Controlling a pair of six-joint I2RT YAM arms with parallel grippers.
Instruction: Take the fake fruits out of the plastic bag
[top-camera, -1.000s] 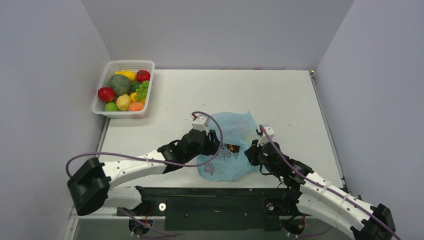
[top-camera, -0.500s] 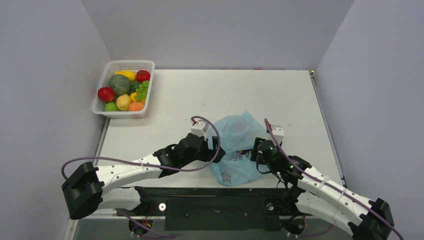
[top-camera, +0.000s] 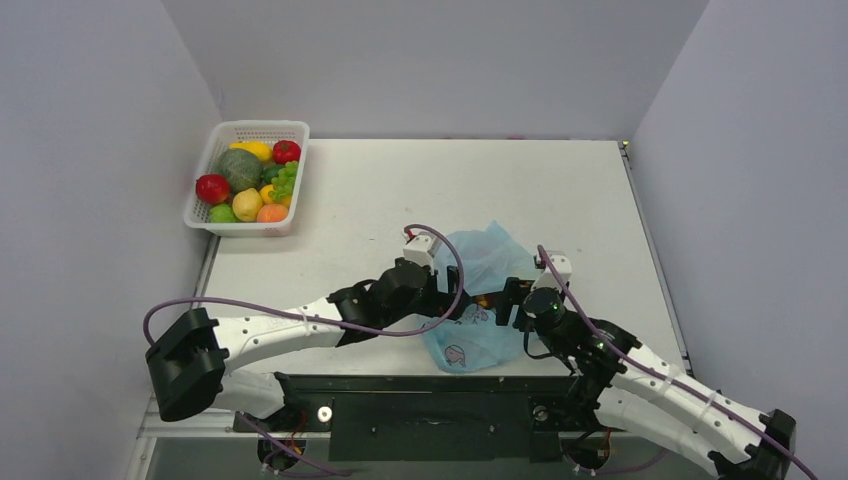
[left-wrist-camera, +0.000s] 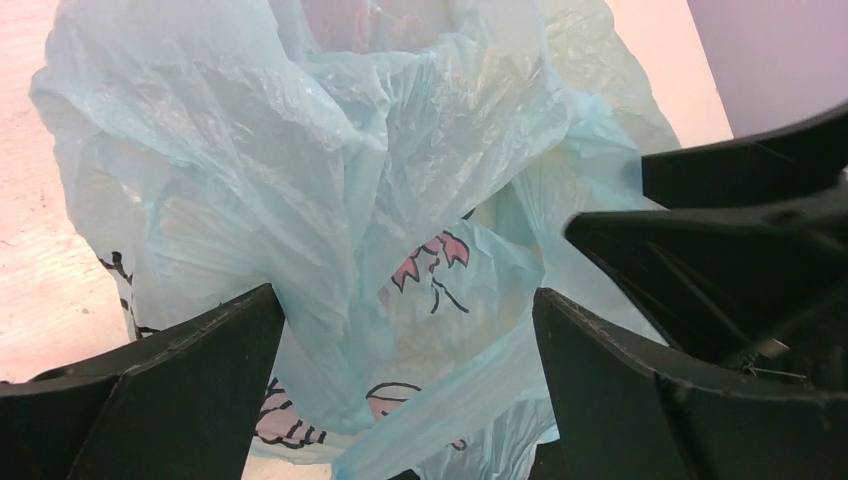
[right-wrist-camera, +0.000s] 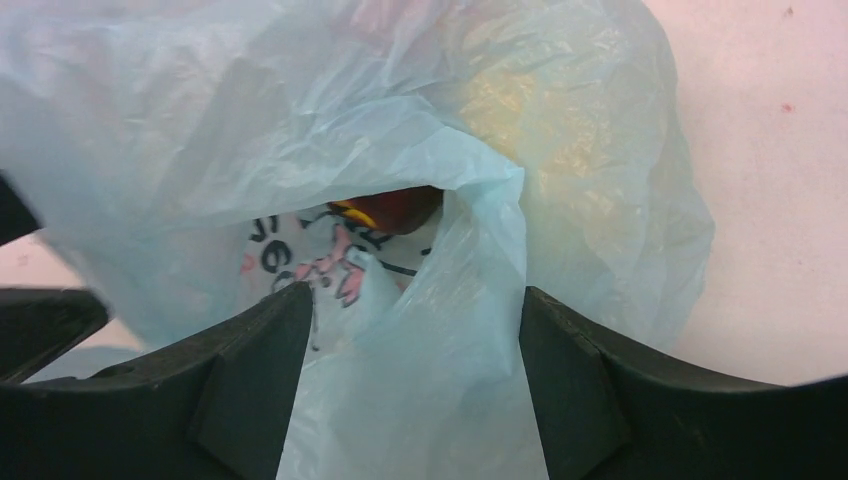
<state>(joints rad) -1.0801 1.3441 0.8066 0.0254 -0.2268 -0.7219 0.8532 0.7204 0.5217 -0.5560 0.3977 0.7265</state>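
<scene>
The light-blue plastic bag (top-camera: 480, 262) lies crumpled near the table's front edge, between my two grippers. My left gripper (top-camera: 452, 300) is at its left side and stands open; loose folds of the bag (left-wrist-camera: 300, 150) hang between its fingers (left-wrist-camera: 200, 370) without being pinched. At the bag's right side my right gripper (top-camera: 510, 298) is open too, with the bag's film (right-wrist-camera: 560, 150) bulging between its jaws. Through the bag's mouth one dark reddish-brown fake fruit (right-wrist-camera: 395, 208) with a yellow edge shows. Other fruits in the bag are hidden.
A white lattice basket (top-camera: 203, 213) full of toy fruit stands at the table's far left corner. Bare table stretches behind and to the right of the bag. Grey walls close in on both sides.
Both grippers have opened and let go of the bag's film. The bag has slid right and slumped, and the left arm has followed it to the right.
</scene>
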